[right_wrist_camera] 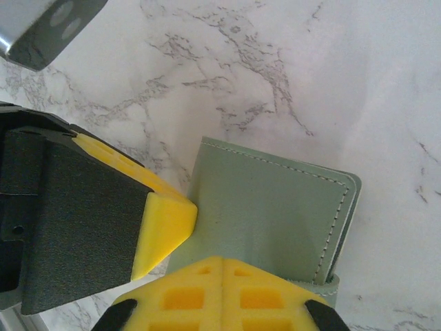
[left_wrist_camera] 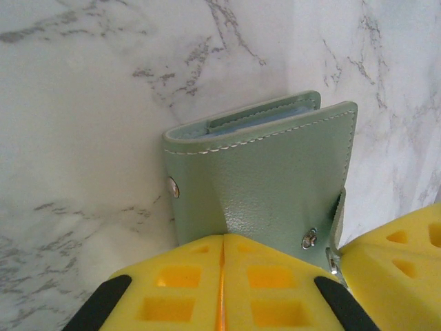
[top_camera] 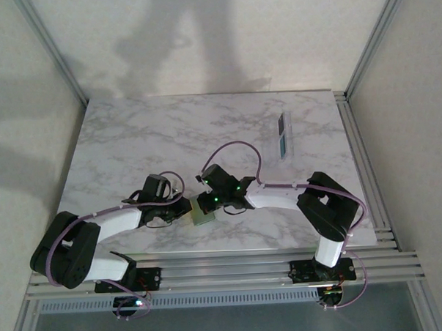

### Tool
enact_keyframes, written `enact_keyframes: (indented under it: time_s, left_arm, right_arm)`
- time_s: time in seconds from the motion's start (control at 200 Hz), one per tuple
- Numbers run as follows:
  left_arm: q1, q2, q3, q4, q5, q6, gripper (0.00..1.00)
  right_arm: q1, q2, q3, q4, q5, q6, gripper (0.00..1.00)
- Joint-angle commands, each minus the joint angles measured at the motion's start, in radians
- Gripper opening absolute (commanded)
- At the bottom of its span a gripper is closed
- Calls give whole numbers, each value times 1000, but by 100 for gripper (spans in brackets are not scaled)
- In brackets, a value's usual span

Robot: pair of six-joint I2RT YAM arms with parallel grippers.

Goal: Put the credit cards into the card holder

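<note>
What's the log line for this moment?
left gripper: shut on card holder | right gripper: shut on card holder | credit cards: lying far right on table

No legible text, label or number anywhere.

desk (top_camera: pixel 146 139): white marble, grey veining. card holder (left_wrist_camera: pixel 275 186) — sage green, white stitching, silver snaps, pale blue lining. left gripper (left_wrist_camera: pixel 222 269) and right gripper (right_wrist_camera: pixel 222 276): yellow pads, black backing. credit cards (top_camera: pixel 283 136) — teal, other colours too small to tell. cables (top_camera: pixel 235 144) purple.
</note>
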Motion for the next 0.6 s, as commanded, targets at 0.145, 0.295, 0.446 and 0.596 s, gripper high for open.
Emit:
enact_keyframes:
  time_s: [0.145,0.295,0.446,0.596]
  left_arm:
    - [3,15,-27,-36,-7,-16,8]
    - [3,17,-26,-37,-9,-15,8]
    - [3,22,-24,-37,-9,-16,8]
    - [3,26,-24,-36,-12,-16,8]
  right_arm:
    - [16,33,-49,102,1,-56,0]
    - [15,37,-66,127,-8,-69,0]
    - [15,34,-87,150,-7,-85,0]
    - [14,26,-112,174,0,-100,0]
